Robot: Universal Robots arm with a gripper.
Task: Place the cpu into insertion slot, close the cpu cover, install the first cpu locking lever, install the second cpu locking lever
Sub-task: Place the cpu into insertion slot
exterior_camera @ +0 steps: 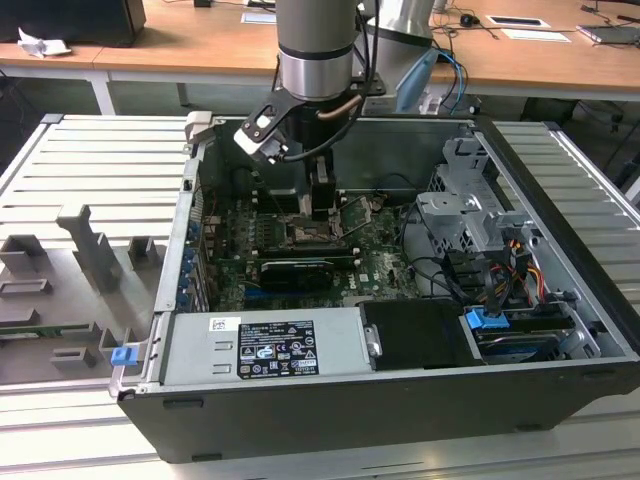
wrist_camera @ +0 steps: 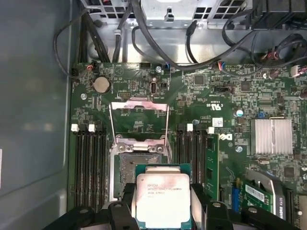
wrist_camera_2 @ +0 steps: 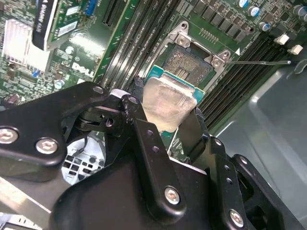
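Note:
My gripper [exterior_camera: 318, 200] reaches down inside the open computer case, over the motherboard. It is shut on the cpu [wrist_camera: 163, 196], a small square chip with a dull silver face and green edge, pinched by two opposite sides between the black fingers [wrist_camera: 199, 194]. In the second wrist view the cpu [wrist_camera_2: 168, 100] hangs tilted just above one edge of the insertion slot [wrist_camera_2: 189, 64], partly overlapping it. The slot [wrist_camera: 136, 165] lies bare, with its contacts showing. The cpu cover [wrist_camera: 139, 100], a thin silvery frame, stands swung open beyond the slot. A thin wire lever [wrist_camera_2: 259, 61] sticks out sideways.
Black memory slots [wrist_camera: 91, 167] flank the slot on both sides. A finned heatsink [wrist_camera: 271, 136] and an expansion card [wrist_camera: 261, 194] sit nearby. Cables [wrist_camera: 158, 48] loop past the cover. The power supply [exterior_camera: 260, 345] and drive cage [exterior_camera: 470, 215] fill the case's front and right.

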